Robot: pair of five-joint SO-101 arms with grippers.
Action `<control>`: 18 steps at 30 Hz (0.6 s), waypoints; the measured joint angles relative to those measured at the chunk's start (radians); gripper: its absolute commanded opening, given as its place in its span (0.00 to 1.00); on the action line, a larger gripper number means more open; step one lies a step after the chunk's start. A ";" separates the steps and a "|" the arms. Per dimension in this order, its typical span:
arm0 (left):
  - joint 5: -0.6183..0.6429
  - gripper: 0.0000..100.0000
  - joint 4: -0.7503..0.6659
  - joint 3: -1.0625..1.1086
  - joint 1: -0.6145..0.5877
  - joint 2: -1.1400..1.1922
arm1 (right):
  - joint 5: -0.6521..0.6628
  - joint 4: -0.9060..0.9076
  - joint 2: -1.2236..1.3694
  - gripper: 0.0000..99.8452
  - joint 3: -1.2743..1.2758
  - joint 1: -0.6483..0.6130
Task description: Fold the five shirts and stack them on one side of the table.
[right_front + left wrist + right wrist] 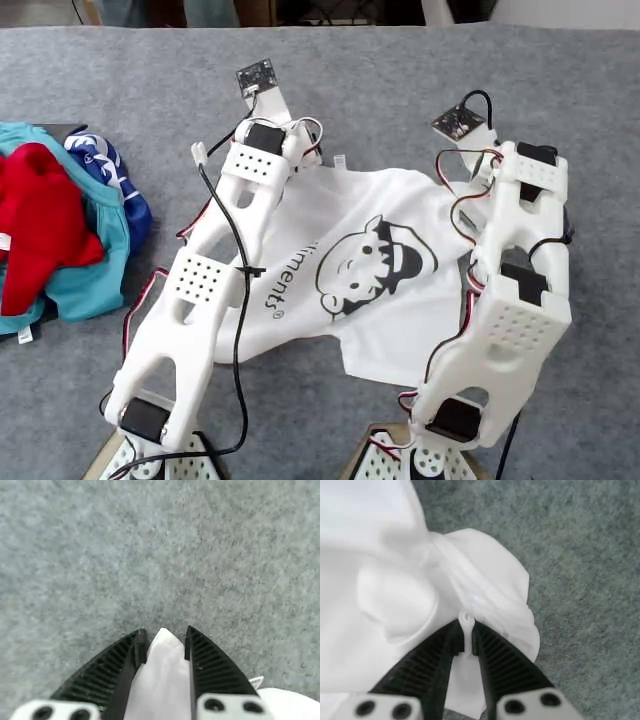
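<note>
White shirt [385, 300], unfolded on table [400, 80], left gripper [165, 633] part open and right gripper [466, 628] clamped on its fabric; heap of coloured shirts [60, 230] unfolded; stacking judged not yet begun.

A grey felt-like cover [400, 80] spread across the work surface, with dim brownish furniture [255, 10] standing beyond its far edge.

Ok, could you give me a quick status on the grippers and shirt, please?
Left gripper part open on white shirt. Right gripper shut on a fold of it. Other shirts heaped beside left arm, nothing blocking.
</note>
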 measured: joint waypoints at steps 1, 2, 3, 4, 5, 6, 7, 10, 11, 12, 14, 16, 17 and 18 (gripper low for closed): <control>-0.006 0.17 0.012 -0.002 0.005 -0.003 | 0.000 0.000 0.005 0.01 -0.003 0.000; -0.009 0.18 0.025 -0.005 0.006 -0.003 | 0.000 0.000 0.005 0.01 -0.005 0.000; -0.011 0.20 0.038 -0.017 0.006 -0.003 | 0.000 0.000 0.005 0.01 -0.005 0.000; -0.011 0.21 0.055 -0.040 0.006 -0.002 | 0.000 0.000 0.005 0.01 -0.005 0.000; -0.011 0.22 0.077 -0.066 0.006 0.000 | 0.000 0.000 0.005 0.01 -0.005 0.000; -0.011 0.22 0.104 -0.094 0.008 0.002 | 0.000 0.000 0.005 0.01 -0.005 0.000; -0.008 0.22 0.117 -0.126 0.008 0.002 | 0.000 0.000 0.005 0.01 -0.005 0.000; -0.008 0.22 0.127 -0.207 0.009 0.002 | 0.000 0.000 0.005 0.01 -0.005 0.000; -0.009 0.22 0.124 -0.216 0.009 0.002 | 0.000 0.000 0.005 0.01 -0.005 0.000; -0.009 0.22 0.118 -0.219 0.009 0.002 | 0.000 0.000 0.005 0.01 -0.005 0.000; -0.026 0.22 0.114 -0.219 0.009 0.002 | 0.000 0.000 0.005 0.01 -0.005 0.000; -0.051 0.22 0.114 -0.218 0.011 0.002 | 0.000 0.000 0.005 0.01 -0.005 0.000; -0.054 0.22 0.114 -0.206 0.011 0.002 | 0.000 0.000 0.005 0.01 -0.005 0.000; -0.058 0.22 0.114 -0.189 0.011 0.002 | 0.000 0.000 0.005 0.01 -0.005 0.000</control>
